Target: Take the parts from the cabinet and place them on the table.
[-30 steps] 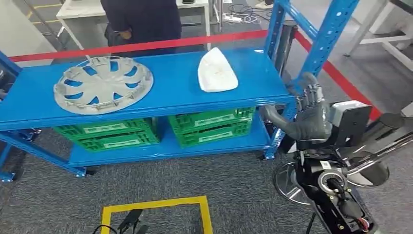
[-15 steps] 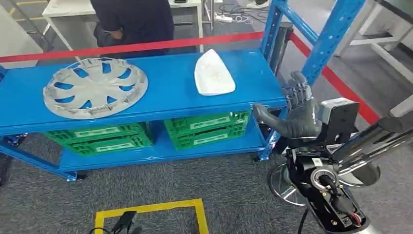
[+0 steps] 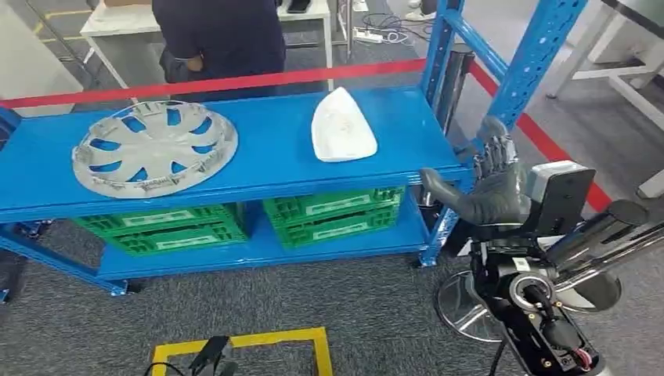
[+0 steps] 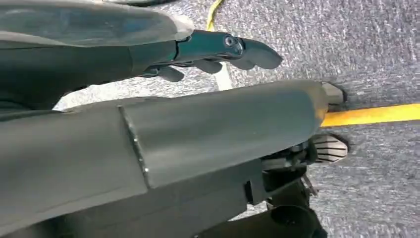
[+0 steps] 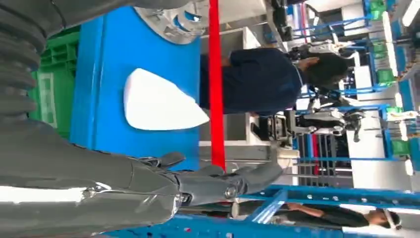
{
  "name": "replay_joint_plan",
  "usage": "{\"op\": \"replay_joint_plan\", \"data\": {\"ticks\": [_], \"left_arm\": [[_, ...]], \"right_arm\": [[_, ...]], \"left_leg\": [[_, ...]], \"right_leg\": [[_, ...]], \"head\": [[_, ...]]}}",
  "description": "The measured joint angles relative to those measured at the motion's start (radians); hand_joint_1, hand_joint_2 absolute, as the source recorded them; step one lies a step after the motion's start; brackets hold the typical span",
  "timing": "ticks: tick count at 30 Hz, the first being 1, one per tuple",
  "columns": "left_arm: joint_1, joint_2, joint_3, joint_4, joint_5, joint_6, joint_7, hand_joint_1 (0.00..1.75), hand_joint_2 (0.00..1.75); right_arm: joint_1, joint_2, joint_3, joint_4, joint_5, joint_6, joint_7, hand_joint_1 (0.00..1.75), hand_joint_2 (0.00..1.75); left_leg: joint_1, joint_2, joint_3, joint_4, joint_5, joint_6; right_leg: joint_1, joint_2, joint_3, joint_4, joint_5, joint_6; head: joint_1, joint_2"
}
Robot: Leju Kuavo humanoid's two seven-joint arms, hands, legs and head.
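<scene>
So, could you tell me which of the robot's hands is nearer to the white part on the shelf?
The right hand. It hovers open off the shelf's right end, short of the white part. The left hand hangs low over the floor.

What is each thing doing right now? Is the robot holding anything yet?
Wheel cover: lying flat on the top shelf, not held.
White part: lying on the top shelf, not held.
Green crates: sitting on the lower shelf.
Right hand: raised beside the shelf end, fingers apart, holding nothing.
Left hand: hanging over the floor, holding nothing.
</scene>
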Motion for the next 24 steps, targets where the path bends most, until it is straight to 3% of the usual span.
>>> {"op": "replay_joint_plan", "data": {"ticks": [2,3,4,5,6,8,9,12,14,15,17,18,19,20,21,23,24], "left_arm": [[0.000,0.000,0.000,0.000,0.000,0.000,0.001,0.00,0.00],[0.002,0.000,0.000,0.000,0.000,0.000,0.002,0.00,0.00],[0.004,0.000,0.000,0.000,0.000,0.000,0.003,0.00,0.00],[0.005,0.000,0.000,0.000,0.000,0.000,0.003,0.00,0.00],[0.006,0.000,0.000,0.000,0.000,0.000,0.003,0.00,0.00],[0.003,0.002,0.000,0.000,0.000,0.000,0.003,0.00,0.00],[0.000,0.001,0.000,0.000,0.000,0.000,0.003,0.00,0.00],[0.001,0.002,0.000,0.000,0.000,0.000,0.003,0.00,0.00],[0.002,0.001,0.000,0.000,0.000,-0.001,0.003,0.00,0.00],[0.002,0.002,0.000,0.000,0.000,-0.001,0.003,0.00,0.00],[0.001,0.002,0.000,0.000,0.000,-0.002,0.003,0.00,0.00],[0.002,0.002,0.000,0.000,0.000,-0.003,0.003,0.00,0.00],[0.003,0.002,0.000,0.000,0.000,-0.003,0.003,0.00,0.00],[0.003,0.002,0.000,0.000,0.000,-0.003,0.003,0.00,0.00],[0.004,0.002,0.000,0.000,0.000,-0.003,0.003,0.00,0.00],[0.003,0.002,0.000,0.000,0.000,-0.004,0.003,0.00,0.00],[0.004,-0.001,0.000,0.000,0.000,-0.005,0.003,0.00,0.00]], "right_arm": [[0.002,0.000,0.001,0.000,0.000,0.000,0.001,0.00,1.75],[0.002,0.000,0.001,0.000,0.000,0.000,0.002,0.00,1.75],[0.002,0.000,0.001,0.000,0.000,0.000,0.002,0.00,1.75],[0.003,0.000,0.002,0.000,0.000,0.000,0.002,0.00,1.75],[0.003,0.000,0.002,0.000,0.000,0.000,0.002,0.00,1.75],[0.002,0.000,0.002,0.000,0.000,0.001,0.002,0.00,1.75],[0.002,0.000,0.002,0.000,0.000,0.002,0.002,0.00,1.75],[0.001,0.000,0.003,0.000,-0.008,0.009,0.003,0.00,1.75],[0.001,0.000,0.002,0.000,-0.013,0.015,0.004,0.00,1.75],[-0.001,0.000,0.001,0.000,-0.015,0.020,0.004,0.00,1.75],[0.000,0.000,0.001,0.001,-0.026,0.024,0.005,0.00,1.75],[0.002,0.000,0.001,0.002,-0.026,0.025,0.005,0.00,1.75],[0.002,0.000,0.001,0.003,-0.026,0.027,0.005,0.00,1.75],[0.002,0.000,0.001,0.003,-0.026,0.028,0.005,0.00,1.75],[0.002,0.000,0.001,0.003,-0.026,0.028,0.005,0.00,1.75],[0.000,0.000,0.000,0.003,-0.026,0.029,0.005,0.00,1.75],[0.000,0.000,0.000,0.003,-0.026,0.029,0.005,0.00,1.75]], "left_leg": [[0.005,0.000,-0.087,0.174,-0.081,-0.008],[0.006,0.000,-0.128,0.254,-0.107,-0.011],[0.006,0.000,-0.148,0.286,-0.107,-0.011],[0.008,0.000,-0.141,0.262,-0.084,-0.010],[0.009,0.000,-0.108,0.189,-0.046,-0.009],[0.012,0.001,-0.003,-0.006,0.032,-0.005],[0.010,0.002,0.020,-0.066,0.035,-0.003],[0.003,-0.002,0.020,-0.062,0.041,0.017],[0.010,0.000,0.026,-0.073,0.050,0.034],[0.009,0.000,0.027,-0.073,0.049,0.039],[0.006,0.001,0.028,-0.073,0.046,0.046],[0.004,0.001,0.028,-0.073,0.045,0.048],[0.002,0.001,0.029,-0.073,0.043,0.050],[0.001,-0.001,0.033,-0.072,0.041,0.051],[-0.001,-0.002,0.038,-0.072,0.038,0.051],[-0.003,-0.005,0.054,-0.073,0.028,0.048],[-0.002,-0.005,0.058,-0.073,0.024,0.046]], "right_leg": [[0.001,-0.002,0.000,0.000,0.000,-0.002],[0.001,-0.003,0.000,-0.001,0.000,-0.003],[0.000,-0.002,-0.001,-0.001,-0.001,-0.003],[0.000,-0.002,-0.001,-0.001,-0.001,-0.003],[-0.001,-0.001,-0.001,-0.001,-0.001,-0.002],[-0.001,0.001,0.002,0.000,-0.001,0.003],[0.006,0.002,0.002,0.001,-0.003,0.012],[0.006,0.004,0.006,-0.007,-0.005,0.030],[-0.001,0.001,0.003,0.006,-0.011,0.043],[0.001,-0.002,-0.013,0.046,-0.040,0.045],[0.002,-0.003,-0.096,0.216,-0.126,0.048],[0.002,-0.003,-0.138,0.298,-0.156,0.049],[0.002,-0.003,-0.166,0.346,-0.162,0.048],[0.002,-0.003,-0.165,0.335,-0.141,0.046],[0.003,-0.003,-0.143,0.282,-0.101,0.042],[0.011,-0.003,-0.049,0.081,0.006,0.026],[0.017,-0.004,-0.021,0.010,0.021,0.013]], "head": [[-0.014,0.000],[-0.014,0.000],[-0.017,0.000],[-0.020,0.000],[-0.023,0.000],[-0.030,0.000],[-0.038,0.000],[-0.029,0.000],[-0.028,0.000],[-0.020,0.000],[-0.005,0.000],[-0.002,0.000],[0.000,0.000],[0.002,0.000],[0.003,0.000],[0.010,0.000],[0.012,0.000]]}}
